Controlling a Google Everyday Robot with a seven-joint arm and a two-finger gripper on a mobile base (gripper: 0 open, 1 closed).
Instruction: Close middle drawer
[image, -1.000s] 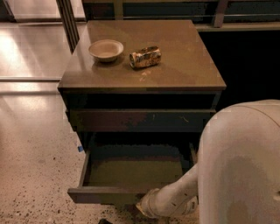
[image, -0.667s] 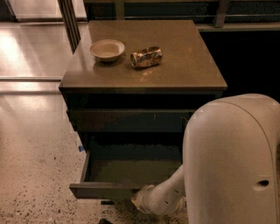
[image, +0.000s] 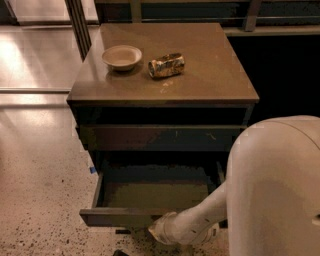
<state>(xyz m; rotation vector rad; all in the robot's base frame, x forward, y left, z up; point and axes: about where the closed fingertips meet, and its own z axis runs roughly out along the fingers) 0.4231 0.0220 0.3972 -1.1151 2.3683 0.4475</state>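
Note:
The middle drawer (image: 150, 195) stands pulled far out of the dark cabinet (image: 165, 82), with its dull olive-grey floor showing. Its plain front panel (image: 115, 217) faces me at the bottom. My white arm (image: 200, 217) reaches down from the right. My gripper (image: 161, 231) sits low against the outside of the drawer's front panel, near its middle, and is partly hidden behind the wrist.
A pale bowl (image: 122, 56) and a crushed can (image: 166, 65) lie on the cabinet top. An upper drawer front with pale scratch marks (image: 160, 137) sits above the open drawer. My white arm housing (image: 277, 190) fills the right foreground. Speckled floor (image: 40, 190) lies to the left.
My wrist and gripper have shifted a little to the left along the drawer's front. The drawer is still about as far out as before.

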